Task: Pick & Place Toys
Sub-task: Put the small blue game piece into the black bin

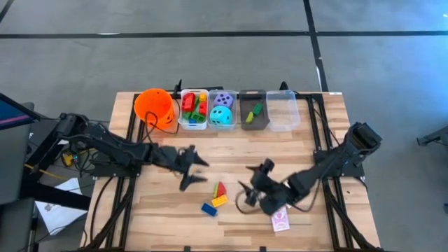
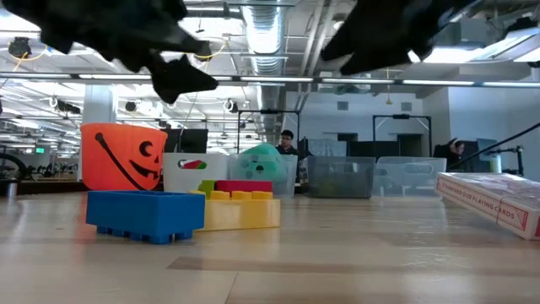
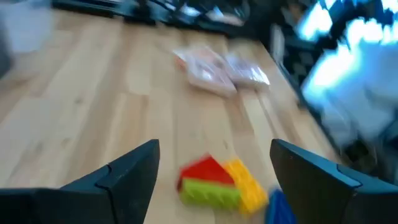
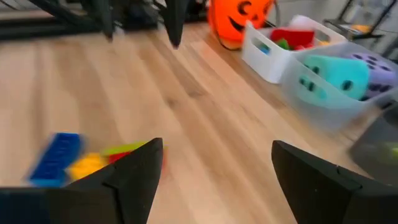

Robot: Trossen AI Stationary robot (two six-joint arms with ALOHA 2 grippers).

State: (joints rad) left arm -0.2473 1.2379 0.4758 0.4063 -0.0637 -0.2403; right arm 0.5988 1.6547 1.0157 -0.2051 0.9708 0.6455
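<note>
A joined red, green and yellow brick cluster point(image 1: 219, 191) and a blue brick point(image 1: 208, 208) rest flat on the table's near middle. A red-and-white playing card box point(image 1: 280, 221) lies flat to their right. My left gripper point(image 1: 198, 168) hovers open just left of and beyond the cluster, and the cluster point(image 3: 217, 183) shows ahead between its fingers. My right gripper point(image 1: 246, 186) stands open above the table, to the right of the cluster and pointing toward it; its wrist view shows the blue brick point(image 4: 56, 158) and the cluster point(image 4: 118, 154) ahead. Neither gripper holds anything.
Along the far edge stand an orange bucket point(image 1: 155, 106), a bin of red and green bricks point(image 1: 193, 108), a bin with a purple and a teal die point(image 1: 222, 109), a dark bin point(image 1: 253, 110) holding small green and yellow pieces, and a clear bin point(image 1: 283, 110).
</note>
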